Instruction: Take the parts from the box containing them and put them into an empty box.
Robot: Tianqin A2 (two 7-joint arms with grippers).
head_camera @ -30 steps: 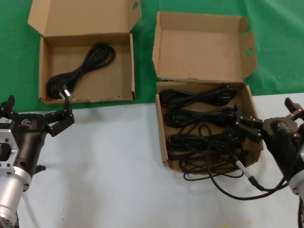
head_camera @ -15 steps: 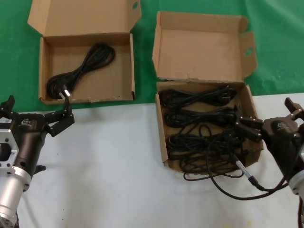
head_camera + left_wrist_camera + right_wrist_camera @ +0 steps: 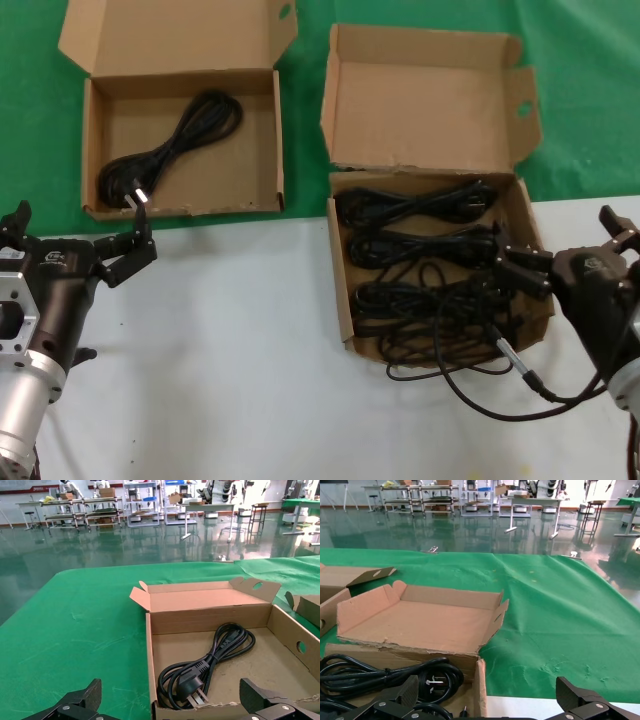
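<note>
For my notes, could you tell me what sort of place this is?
Probably a robotics lab or test hall: shelving racks and work tables stand on a glossy floor, with humanoid robots at the back.

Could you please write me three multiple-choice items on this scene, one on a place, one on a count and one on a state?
1. Where does the right gripper stand?
A. over the near right part of the squarish box full of cords
B. inside the wider box
C. on the green cloth behind both boxes

2. How many power cords lie in the wider box?
A. none
B. one
C. four

3. How do the left gripper's fingers stand?
A. shut on a plug
B. shut on nothing
C. spread open, holding nothing

Answers:
1 A: in the head view its left finger reaches over that box's right wall, above the cords.
2 B: a single coiled cord with its plug lies there in the head and left wrist views.
3 C: both fingers stand wide apart over the white table, in front of the wider box.
</note>
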